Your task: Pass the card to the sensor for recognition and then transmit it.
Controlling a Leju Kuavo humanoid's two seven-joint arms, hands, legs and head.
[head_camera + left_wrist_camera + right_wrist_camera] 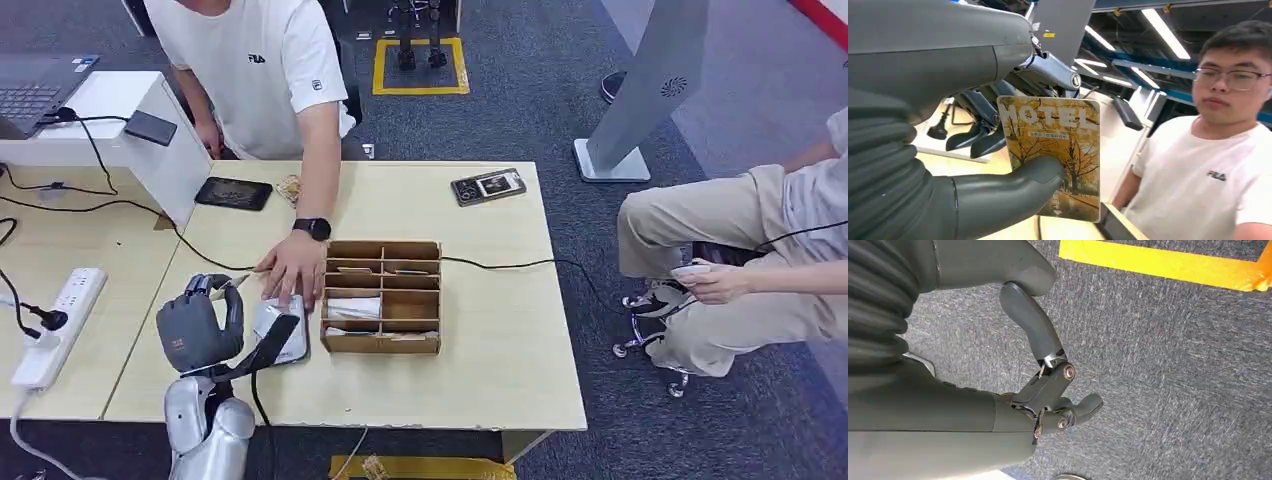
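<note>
Left hand (200, 328) carries the card (1055, 155), pinched between the thick thumb on its printed face and the darker fingers (979, 136) behind it, as the left wrist view shows plainly. The card stands upright in that grip, its long axis running up from the thumb, its "HOTEL" face turned back toward the wrist camera and its far side toward the person in the white shirt (262, 75). In the head view the hand hovers above the near left part of the table (500, 370), with the pale sensor (282, 330) just beside it to the right and a little lower; the person's hand (293, 272) rests on the sensor's far end. By my judgement the card must tip over and travel rightward and down to meet the sensor's top. Right hand (1050, 390) hangs over the grey carpet (1173, 390), fingers curled in and holding nothing, far from any of this; the left is plainly the nearer.
</note>
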